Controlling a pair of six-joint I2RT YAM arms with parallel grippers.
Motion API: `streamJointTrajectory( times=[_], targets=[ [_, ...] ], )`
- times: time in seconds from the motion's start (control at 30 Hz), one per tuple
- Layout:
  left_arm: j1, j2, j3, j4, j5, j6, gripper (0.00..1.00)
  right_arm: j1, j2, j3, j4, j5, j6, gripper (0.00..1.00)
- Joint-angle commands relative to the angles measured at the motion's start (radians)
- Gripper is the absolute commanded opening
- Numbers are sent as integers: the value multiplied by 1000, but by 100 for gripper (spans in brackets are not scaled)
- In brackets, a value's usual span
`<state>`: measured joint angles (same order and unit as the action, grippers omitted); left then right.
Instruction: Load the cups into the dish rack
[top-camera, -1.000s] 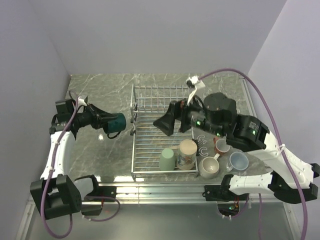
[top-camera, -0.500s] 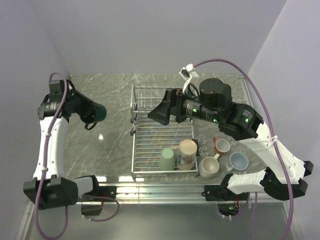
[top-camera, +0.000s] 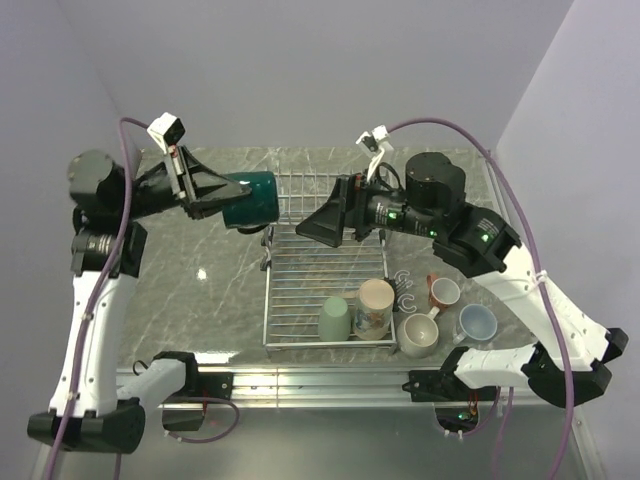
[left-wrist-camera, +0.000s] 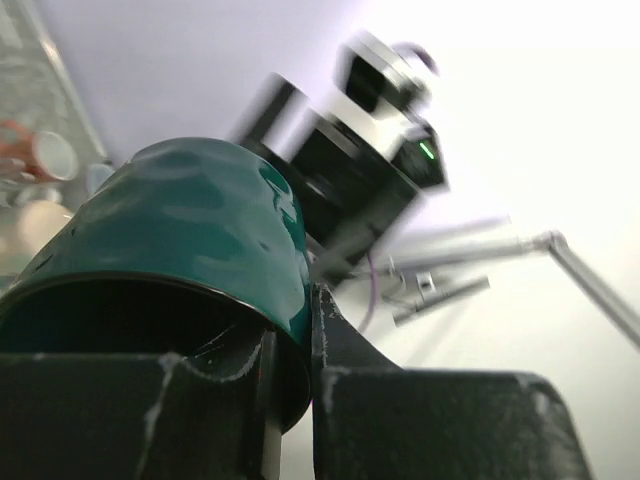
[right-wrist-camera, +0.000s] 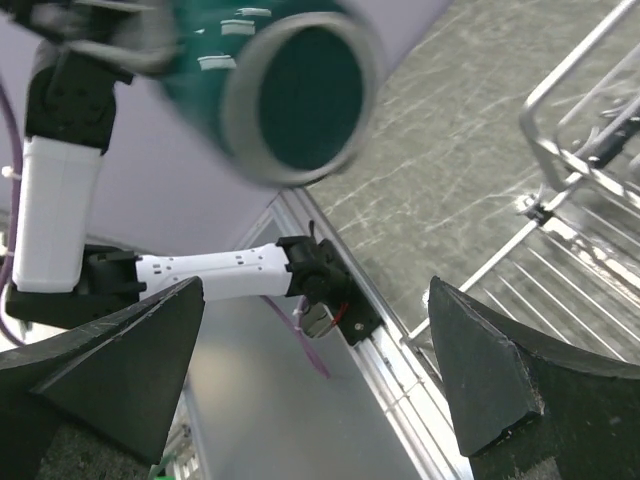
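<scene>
The left gripper (top-camera: 212, 192) is clamped on the rim of the dark teal mug (top-camera: 252, 198) and holds it up in the air, near the back-left corner of the dish rack (top-camera: 310, 275) in the top view. The mug lies on its side, long axis approx. horizontal, mouth toward the left gripper and base toward the right gripper (top-camera: 322, 226). The right gripper is wide open w/ nothing in it, above the rack and apart from the mug, fingers aimed along that same axis, so I judge the next move depends on this line; the green mug (top-camera: 334, 318) and tan mug (top-camera: 375, 306) stand at the rack's front.
</scene>
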<state>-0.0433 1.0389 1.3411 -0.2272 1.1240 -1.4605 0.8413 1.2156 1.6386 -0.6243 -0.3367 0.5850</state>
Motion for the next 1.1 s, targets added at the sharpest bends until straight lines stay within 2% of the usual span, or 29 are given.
streamJointTrajectory(
  times=[0.0, 0.17, 0.3, 0.4, 0.5, 0.67, 0.83, 0.93, 1.0, 1.07],
  targets=[
    [-7, -48, 21, 289, 143, -233, 0, -8, 9, -32, 183, -99, 10, 100],
    [-9, -89, 3, 342, 132, -291, 1, -31, 27, -94, 421, -183, 146, 100],
    [-9, -94, -11, 353, 134, -319, 1, -36, 21, -181, 752, -264, 321, 100],
    [-10, -91, -22, 382, 129, -349, 1, -36, 36, -218, 889, -301, 390, 100],
    [-10, -89, -36, 405, 125, -368, 0, -31, 50, -224, 957, -340, 426, 100],
    [-10, -89, -65, 449, 126, -395, 0, -18, 73, -189, 922, -340, 408, 100],
    [-10, -89, -69, 425, 132, -370, 0, -1, 84, -204, 865, -288, 391, 100],
    [-9, -83, -28, 378, 143, -354, 0, -2, 49, -212, 721, -191, 303, 100],
    [-9, -77, 7, 263, 143, -284, 1, -2, 30, -191, 579, -110, 221, 100],
    [-10, -74, 42, 218, 138, -229, 0, -4, 27, -172, 484, -72, 152, 100]
  ],
)
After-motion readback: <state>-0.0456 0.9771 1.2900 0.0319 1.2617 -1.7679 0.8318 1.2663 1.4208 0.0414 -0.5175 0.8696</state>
